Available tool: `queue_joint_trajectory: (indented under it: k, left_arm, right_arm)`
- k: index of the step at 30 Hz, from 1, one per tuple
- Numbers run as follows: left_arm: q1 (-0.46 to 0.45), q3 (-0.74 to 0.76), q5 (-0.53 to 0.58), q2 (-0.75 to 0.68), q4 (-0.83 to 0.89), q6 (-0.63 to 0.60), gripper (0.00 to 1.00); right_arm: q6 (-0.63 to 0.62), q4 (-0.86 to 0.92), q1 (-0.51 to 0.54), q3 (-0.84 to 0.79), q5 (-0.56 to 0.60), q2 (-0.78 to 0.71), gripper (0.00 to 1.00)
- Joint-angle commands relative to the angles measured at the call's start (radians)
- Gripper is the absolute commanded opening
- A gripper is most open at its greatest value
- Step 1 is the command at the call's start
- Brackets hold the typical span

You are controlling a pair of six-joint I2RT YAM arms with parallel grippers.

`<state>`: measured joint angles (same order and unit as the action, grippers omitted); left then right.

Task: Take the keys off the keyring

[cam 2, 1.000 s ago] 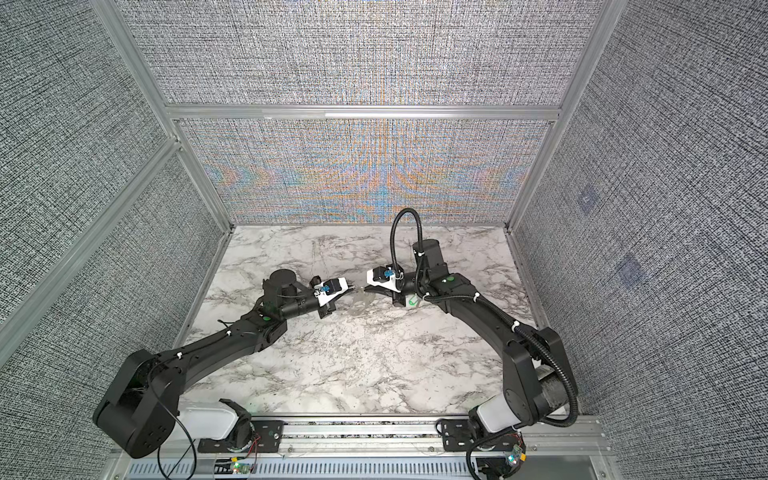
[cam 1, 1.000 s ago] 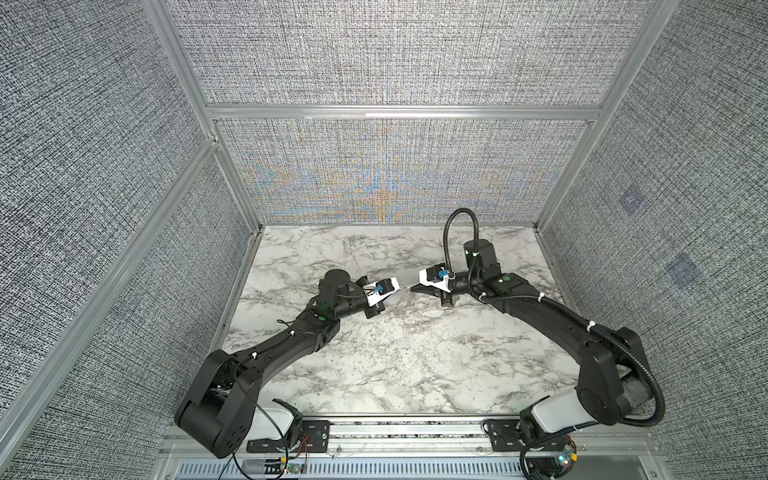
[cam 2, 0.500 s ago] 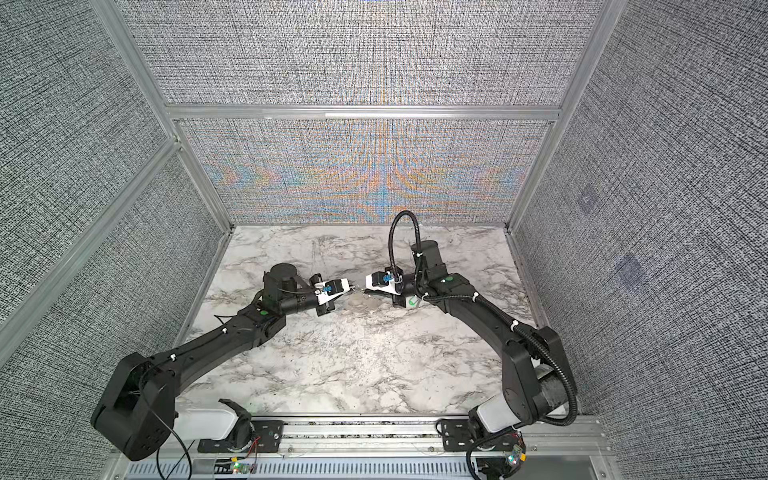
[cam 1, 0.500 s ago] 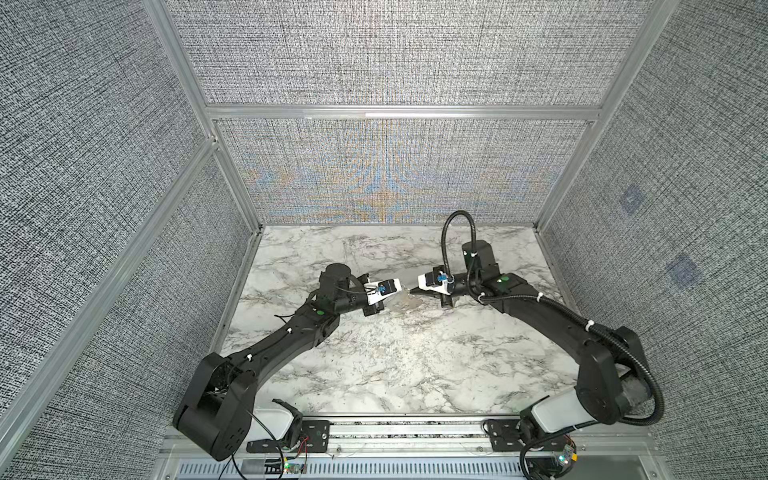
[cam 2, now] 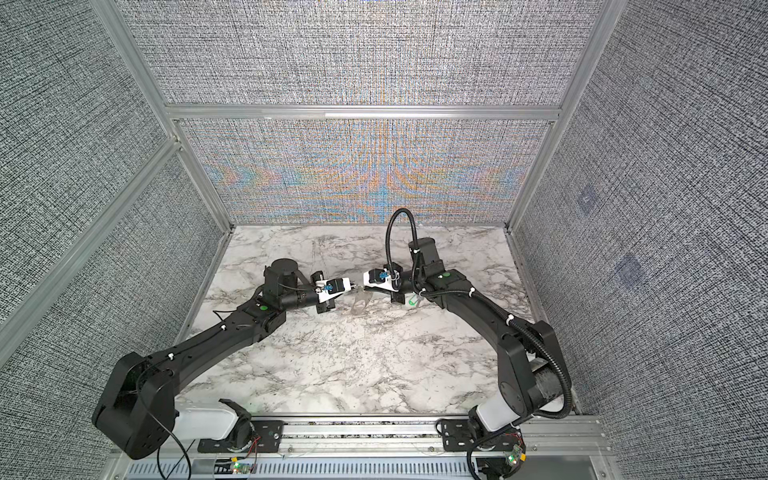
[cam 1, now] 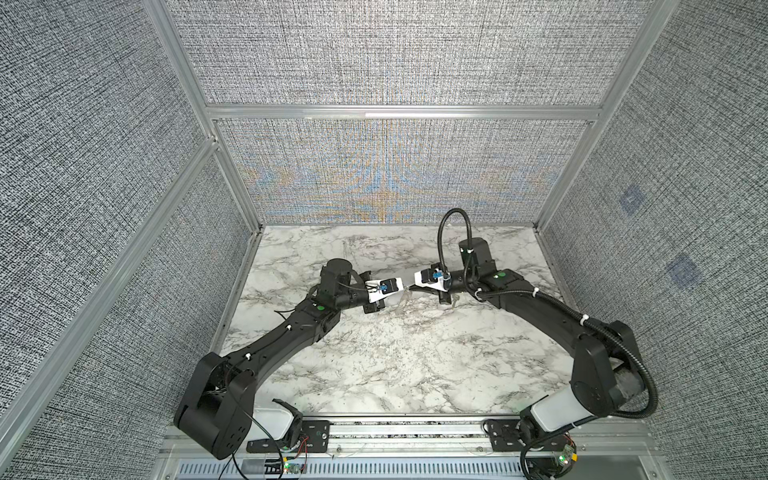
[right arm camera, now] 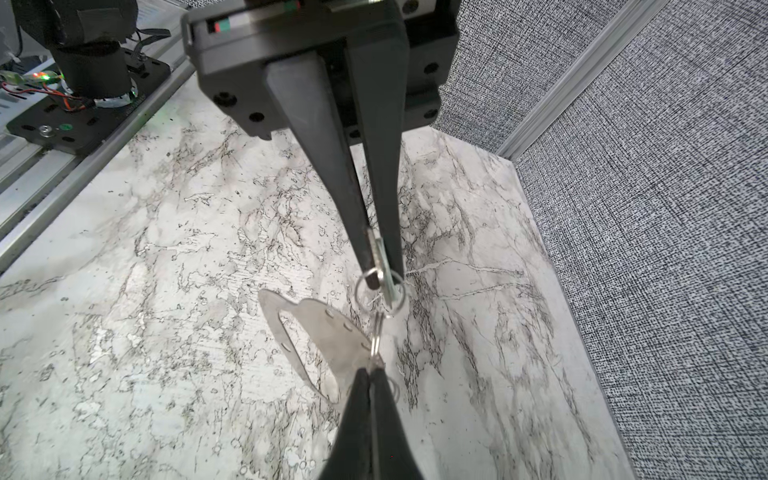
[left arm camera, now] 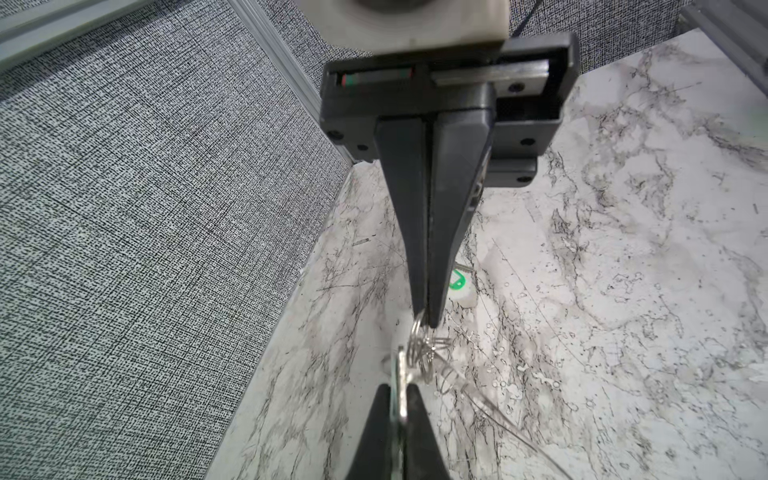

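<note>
Both grippers meet tip to tip above the middle of the marble table. My left gripper (left arm camera: pixel 400 388) (cam 1: pixel 404 287) is shut on a flat silver key (left arm camera: pixel 402 374) (right arm camera: pixel 381 259), seen edge-on. A chain of small wire rings (left arm camera: pixel 424 349) joins that key to the keyring (right arm camera: pixel 320 332) (cam 2: pixel 360 305), a flat grey loop hanging below the tips. My right gripper (right arm camera: pixel 371 370) (cam 2: pixel 360 287) is shut on one of those small rings. Another key with a green tag (left arm camera: pixel 457 284) (cam 2: pixel 411 302) lies on the table under the right arm.
Grey fabric walls with aluminium posts (cam 1: pixel 232 183) enclose the marble table (cam 1: pixel 395 357) on three sides. The arm bases and a metal rail (cam 1: pixel 415 428) run along the front edge.
Both grippers stay shut and tip to tip. The left wrist has shifted slightly toward the back wall and the right wrist slightly leftward.
</note>
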<state>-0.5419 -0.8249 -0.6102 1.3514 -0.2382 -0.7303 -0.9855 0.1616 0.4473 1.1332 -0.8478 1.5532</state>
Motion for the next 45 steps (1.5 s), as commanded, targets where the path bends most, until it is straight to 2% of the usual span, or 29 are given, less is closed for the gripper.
queue_joint_trajectory:
  k: [1,11,20,29,34,38,45]
  left_arm:
    - [-0.001,-0.013,-0.023,0.003,-0.017,0.001,0.00]
    - [-0.001,-0.019,-0.005,0.004,-0.029,0.013,0.00]
    - [-0.001,-0.002,-0.024,0.003,-0.026,0.022,0.00]
    - [-0.001,-0.016,-0.033,-0.008,-0.070,0.078,0.00]
    - [-0.001,-0.022,-0.031,-0.014,-0.073,0.100,0.00]
    - [-0.002,-0.021,-0.020,-0.025,-0.073,0.105,0.00]
    - [-0.001,-0.026,-0.005,-0.028,-0.061,0.104,0.00]
  right_arm:
    - [-0.021,0.011,0.001,0.005,0.022,0.002,0.00]
    - [-0.032,-0.003,0.001,-0.002,0.042,0.002,0.00]
    - [0.000,-0.083,-0.001,-0.036,0.047,-0.020,0.00]
    - [0.105,-0.146,-0.002,-0.057,0.012,-0.013,0.00]
    - [0.152,-0.184,-0.002,-0.070,0.009,-0.031,0.24]
    - [0.205,-0.245,-0.002,-0.098,0.013,-0.054,0.29]
    - [0.326,-0.344,-0.002,-0.131,-0.019,-0.093,0.29]
